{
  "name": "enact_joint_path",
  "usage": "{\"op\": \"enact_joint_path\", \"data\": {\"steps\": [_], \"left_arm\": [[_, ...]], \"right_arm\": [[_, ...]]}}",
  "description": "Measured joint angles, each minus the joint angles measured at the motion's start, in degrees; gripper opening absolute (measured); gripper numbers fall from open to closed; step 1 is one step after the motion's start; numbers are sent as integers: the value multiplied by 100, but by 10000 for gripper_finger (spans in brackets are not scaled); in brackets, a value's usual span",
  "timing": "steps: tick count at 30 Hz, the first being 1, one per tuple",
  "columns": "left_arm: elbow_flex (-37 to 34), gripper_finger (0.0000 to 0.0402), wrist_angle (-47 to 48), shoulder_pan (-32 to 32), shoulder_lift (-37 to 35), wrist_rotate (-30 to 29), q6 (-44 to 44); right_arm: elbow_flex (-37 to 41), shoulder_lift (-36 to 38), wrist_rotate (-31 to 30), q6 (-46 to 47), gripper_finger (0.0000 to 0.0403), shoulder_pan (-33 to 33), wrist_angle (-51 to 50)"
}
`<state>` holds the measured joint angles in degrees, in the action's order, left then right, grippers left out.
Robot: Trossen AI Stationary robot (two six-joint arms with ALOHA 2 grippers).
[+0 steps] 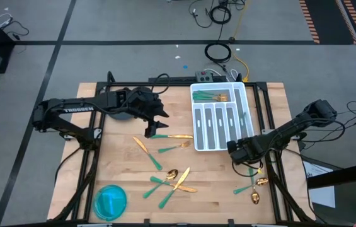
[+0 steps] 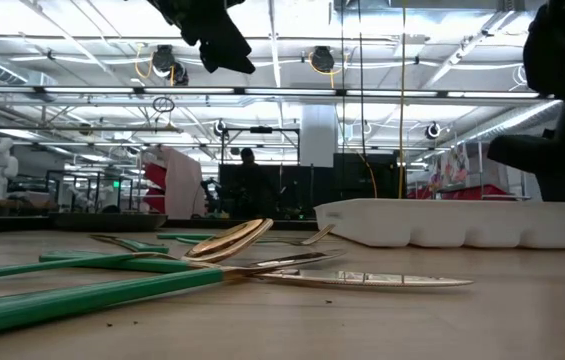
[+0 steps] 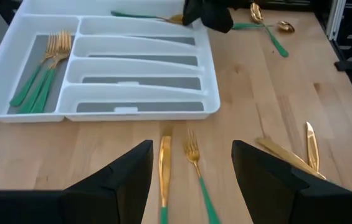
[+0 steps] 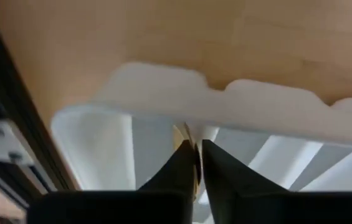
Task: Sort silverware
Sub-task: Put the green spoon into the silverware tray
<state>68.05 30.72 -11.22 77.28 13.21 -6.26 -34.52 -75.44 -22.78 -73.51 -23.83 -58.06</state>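
The white divided tray [image 1: 196, 126] stands at the table's far right, with several gold forks with teal handles [image 3: 45, 68] in its far cross compartment. My right gripper [image 4: 197, 152] is at the tray's near right corner, shut on a piece of silverware [image 3: 144, 16]. My left gripper [image 3: 191, 149] hangs open above the table's middle. It is over a knife [image 3: 164, 168] and a fork [image 3: 195, 162] that lie flat side by side, and it touches neither. My right gripper pinches the piece's gold head end [image 4: 185, 135] between its two fingertips, coming down at a slant over the tray's near right corner. The teal handle [image 3: 141, 15] reaches away from the fingers along the tray's rightmost long compartment. Which kind of piece it is I cannot tell.
More silverware lies loose on the wood: a knife [image 1: 147, 151], a crossed cluster [image 1: 171, 180] near the front, and spoons [image 1: 253, 186] at the near right. A blue round dish [image 1: 110, 200] sits at the near left corner. The tray's other long compartments [image 3: 138, 81] hold nothing.
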Motion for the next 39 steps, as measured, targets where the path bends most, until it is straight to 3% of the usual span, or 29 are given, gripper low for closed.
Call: {"op": "enact_joint_path", "data": {"steps": [12, 17, 24, 27, 30, 32, 35, 39], "left_arm": [[0, 225, -234, 0, 0, 0, -4], [0, 225, -255, 0, 0, 0, -2], [0, 225, -267, 0, 0, -1, 279], [0, 225, -449, 0, 0, -2, 705], [0, 225, -744, 57, 2, 61, 1289], [0, 225, -988, 150, -10, 278, 1661], [0, 225, -1398, 354, -50, 488, 2157], [0, 225, -1871, 604, -183, 514, 2572]], "right_arm": [[0, 0, 271, 1286, 164, 0, 26], [-70, 0, -422, 1551, 199, 2, -271], [-714, 0, -1686, 2722, 195, 0, -892], [-1330, 0, -2301, 4136, 188, 2, -1135], [-2237, 0, -2374, 6615, 182, 12, -1657], [-2909, 0, -1766, 8749, 178, 66, -2224], [-3646, 7, -310, 11780, 176, 127, -2502], [-3850, -1, 1128, 14335, 176, -463, -1837]]}}
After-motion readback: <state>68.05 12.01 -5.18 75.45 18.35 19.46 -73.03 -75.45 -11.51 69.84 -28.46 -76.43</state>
